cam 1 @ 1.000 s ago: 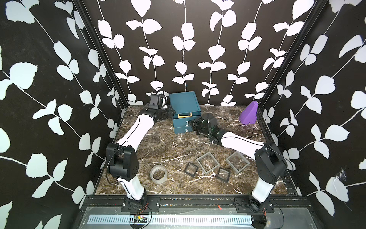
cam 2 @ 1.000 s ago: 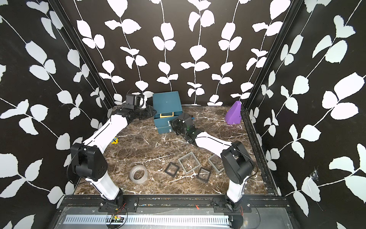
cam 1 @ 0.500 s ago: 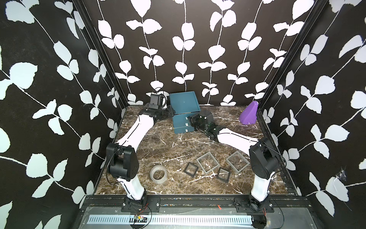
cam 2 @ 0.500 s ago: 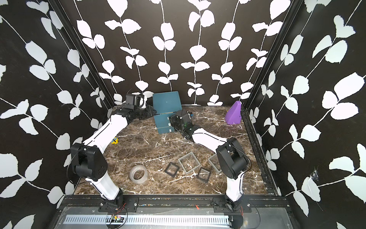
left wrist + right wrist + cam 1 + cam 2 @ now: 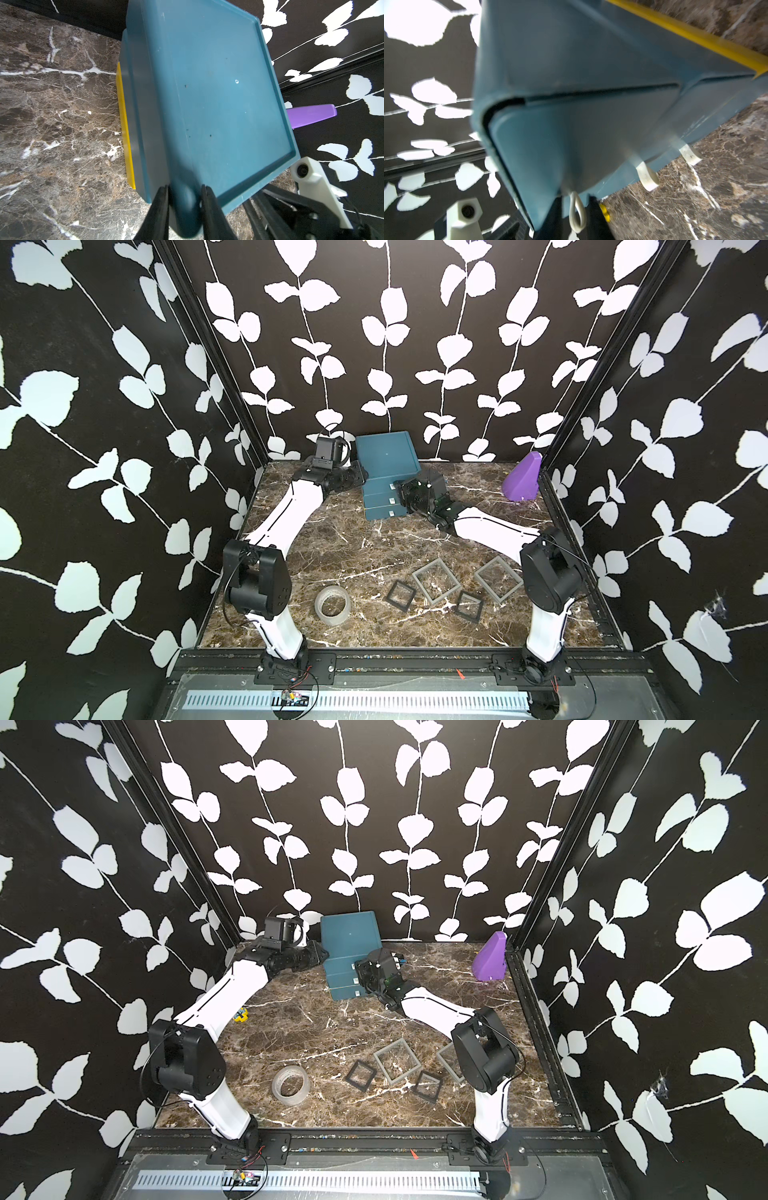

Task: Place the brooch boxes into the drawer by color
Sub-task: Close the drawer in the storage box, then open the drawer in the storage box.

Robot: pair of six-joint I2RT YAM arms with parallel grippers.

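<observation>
The teal drawer point(image 5: 386, 456) chest stands at the back of the table, all three fronts pushed in. My left gripper point(image 5: 185, 199) is shut on the chest's front left corner, seen from above at left gripper point(image 5: 359, 475). My right gripper point(image 5: 575, 207) is at the front, open, its fingers either side of the top drawer's white pull tab point(image 5: 576, 214) without pinching it. Near the front lie brooch boxes: two grey ones point(image 5: 436, 581) point(image 5: 498, 578) and two smaller black ones point(image 5: 401, 594) point(image 5: 469, 605). In a top view the right arm covers part of one grey box point(image 5: 449, 1060).
A clear tape roll point(image 5: 332, 605) lies front left of the boxes. A purple wedge point(image 5: 521, 481) stands in the back right corner. A small yellow object point(image 5: 240, 1015) lies under the left arm. Patterned walls close in on three sides.
One second ago the top drawer stood pulled out with a yellow box inside. The right gripper pushed it in and has now opened off the pull tab. The left arm has not moved.
</observation>
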